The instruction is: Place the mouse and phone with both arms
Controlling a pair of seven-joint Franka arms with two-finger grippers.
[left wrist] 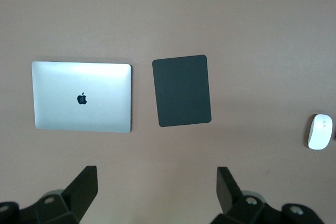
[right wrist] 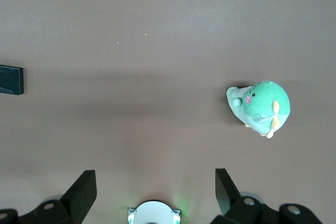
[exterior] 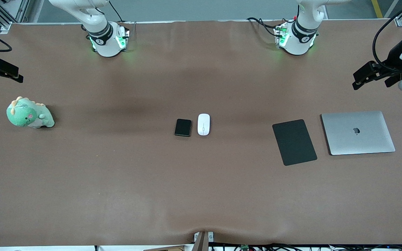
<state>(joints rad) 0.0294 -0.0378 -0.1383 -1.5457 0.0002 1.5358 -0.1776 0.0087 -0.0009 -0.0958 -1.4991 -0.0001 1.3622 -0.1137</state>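
The white mouse (exterior: 203, 124) and the black phone (exterior: 183, 127) lie side by side mid-table, the phone toward the right arm's end. My left gripper (exterior: 359, 78) hangs high over the left arm's end of the table, open and empty (left wrist: 156, 176); its wrist view catches the mouse (left wrist: 320, 131) at the edge. Over the right arm's end, my right gripper (exterior: 4, 78) is also raised, open with nothing between its fingers (right wrist: 155, 177). A corner of the phone (right wrist: 10, 80) shows in the right wrist view.
A matte black pad (exterior: 294, 142) and a closed silver laptop (exterior: 358, 132) lie toward the left arm's end. A green plush dinosaur (exterior: 29, 114) sits toward the right arm's end. Brown tabletop (exterior: 201, 188) stretches between them.
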